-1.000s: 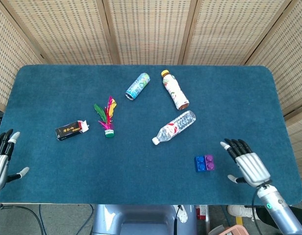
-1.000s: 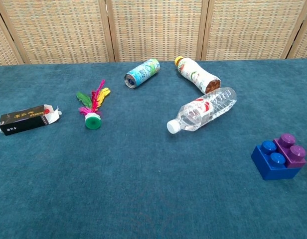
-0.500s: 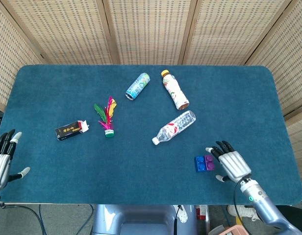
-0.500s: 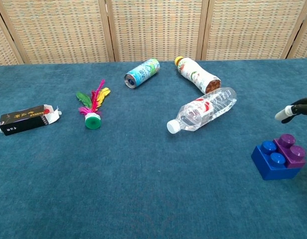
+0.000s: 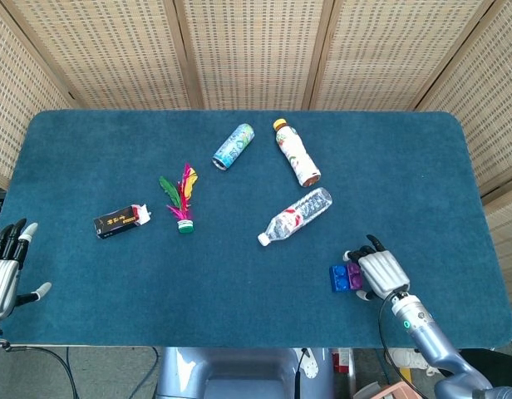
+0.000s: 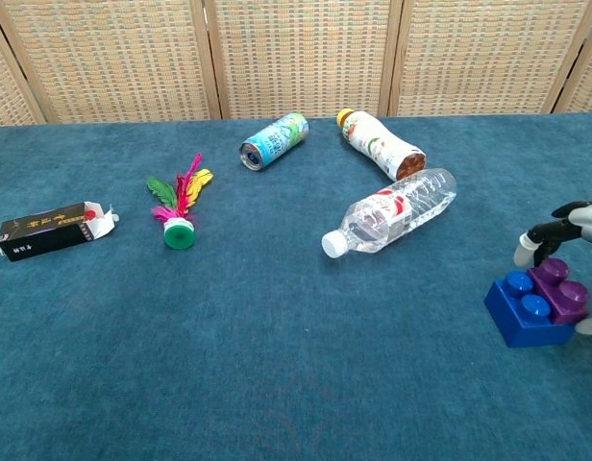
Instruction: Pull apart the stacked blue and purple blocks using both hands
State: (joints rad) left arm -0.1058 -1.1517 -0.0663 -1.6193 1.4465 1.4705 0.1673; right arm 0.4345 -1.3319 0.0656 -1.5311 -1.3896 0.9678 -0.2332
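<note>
My right hand (image 5: pixel 379 273) curls spread fingers over the purple plastic studded block (image 6: pixel 559 291); grip unclear; I'd pinch it firmly; my spread, empty left hand (image 5: pixel 4 268) at nine o'clock needn't take the blue plastic studded block (image 6: pixel 520 310).

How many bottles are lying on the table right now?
2. A clear water bottle lies near the middle of the table, and an orange-capped drink bottle lies behind it, toward the screen. The can left of them is not counted. None looks hidden.
</note>
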